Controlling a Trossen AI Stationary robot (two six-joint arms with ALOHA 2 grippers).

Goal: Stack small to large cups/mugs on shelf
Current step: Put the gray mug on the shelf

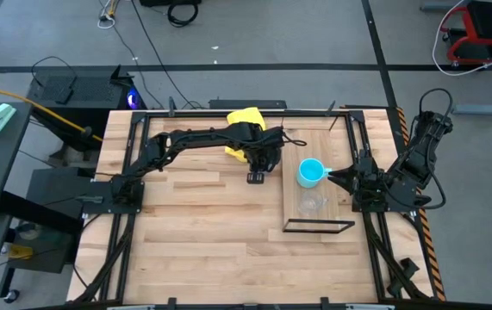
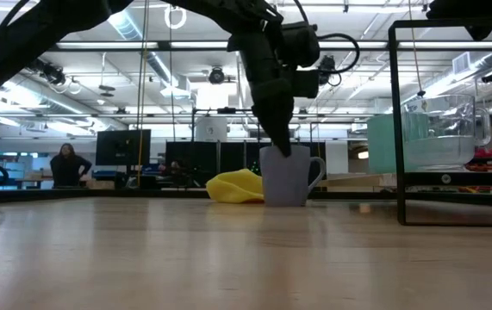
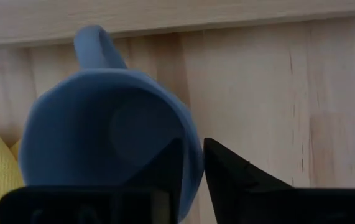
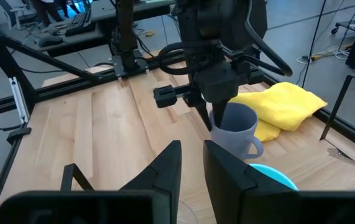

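Worktop (image 1: pixel 194 241) left half is bare planks from the left arm's base onward, with plenty of free room toward the front edge. Left arm reaches across toward the far middle; left pincer (image 3: pixel 193 163) comes straight down over the grey-blue mug (image 2: pixel 285 176), one finger (image 3: pixel 161 171) inside the bowl and the other outside, straddling the rim wall. Whether it is pinching that wall or standing slightly off it, I cannot tell. Mug stands upright on the worktop, handle toward the shelf side, with the yellow cloth (image 1: pixel 247 119) right behind it near the far edge; the wrist view shows the cloth just beside the mug. A strip of bare plank lies between the mug and the shelf (image 1: pixel 336 151), so they are near but apart. Shelf sits right of centre, with its black frame edge (image 1: pixel 319 226) toward the front. On the board: the cyan mug (image 1: pixel 311 173) at mid-board, upright, and the clear glass cup (image 1: pixel 310 203) just in front of it, closer to the front frame. Right pincer (image 4: pixel 191 163) waits at the shelf's right edge, pointing at the cyan mug, fingers a narrow gap apart, holding nothing. Right of the shelf there is little open worktop, mostly arm base and rails.
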